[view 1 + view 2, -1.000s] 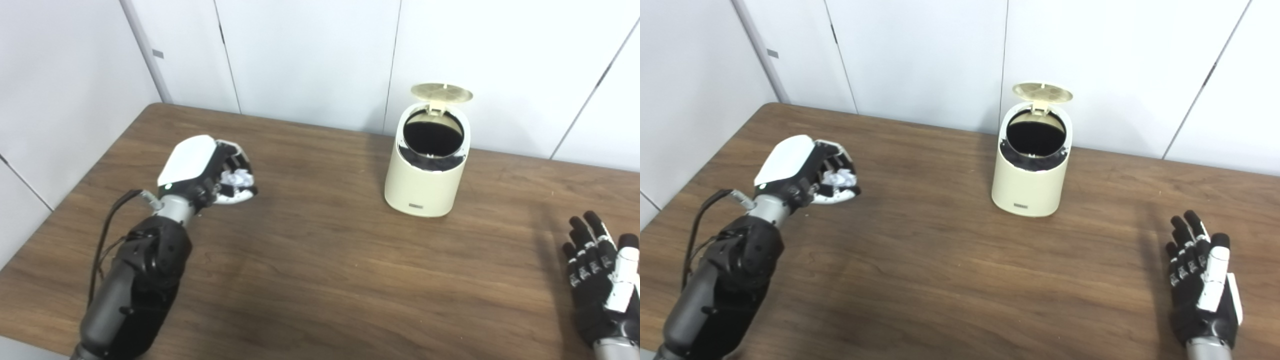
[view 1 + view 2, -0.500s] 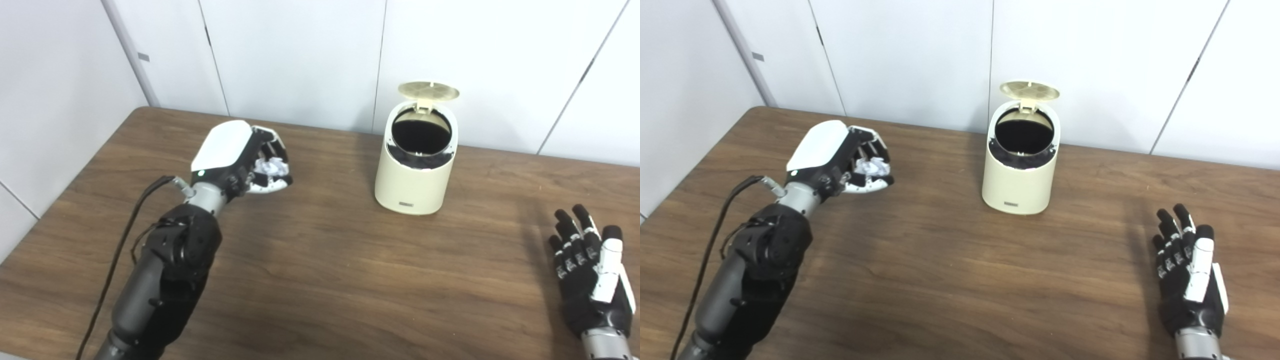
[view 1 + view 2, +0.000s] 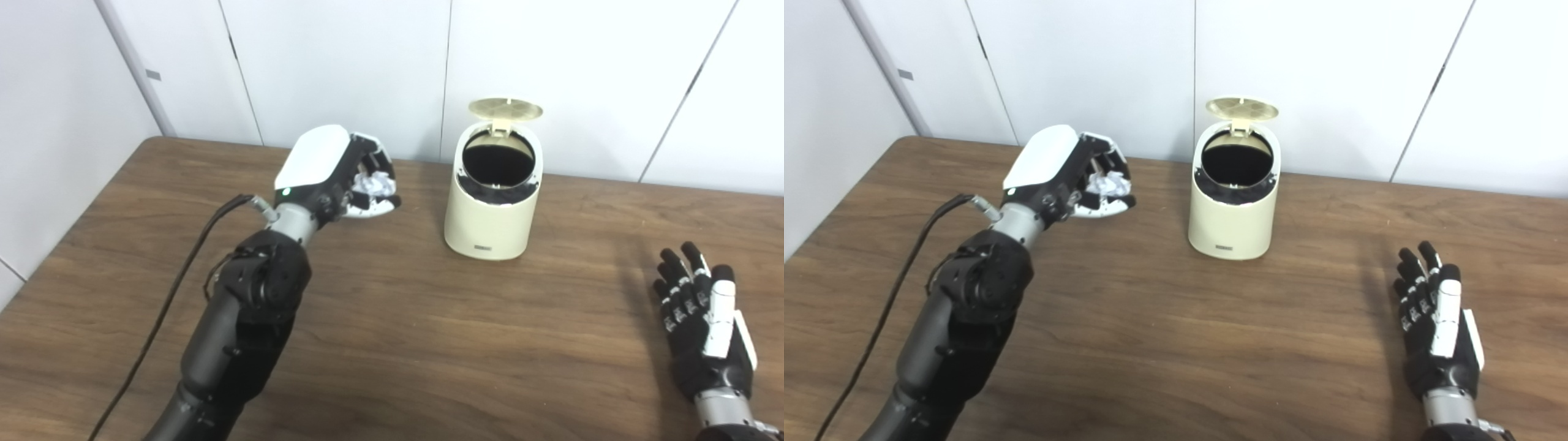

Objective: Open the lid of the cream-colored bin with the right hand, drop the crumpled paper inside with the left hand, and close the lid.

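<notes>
left hand: I see my left hand [image 3: 334,177] raised above the worktop [image 3: 398,343], left of the bin, fingers curled in a grasp around the crumpled paper. White back plate faces up and left, green light lit near the wrist.
crumpled paper: crumpled paper [image 3: 370,184] sits in the left hand's grip, white, partly hidden by the fingers [image 3: 375,211]. It is off the worktop and short of the bin's mouth, near the bin but apart from it.
bin: cream-colored bin [image 3: 490,214] stands upright on the worktop toward the far edge, near the wall. Small dark label low on its front. Interior reads black; I can't tell what is inside.
lid: lid [image 3: 505,109] is swung up and back on its rear hinge, underside showing, mouth fully exposed.
right hand: my right hand [image 3: 701,321] is low over the near right part of the worktop, well apart from the bin, fingers stretched out and spread, grasping nothing. Can't tell if it touches the wood.
left arm: dark forearm [image 3: 239,324] comes in from the bottom left, black cable [image 3: 177,300] looping from the wrist down to the lower edge.
surroundings: brown wood-grain worktop, white panelled wall [image 3: 343,67] behind it.
</notes>
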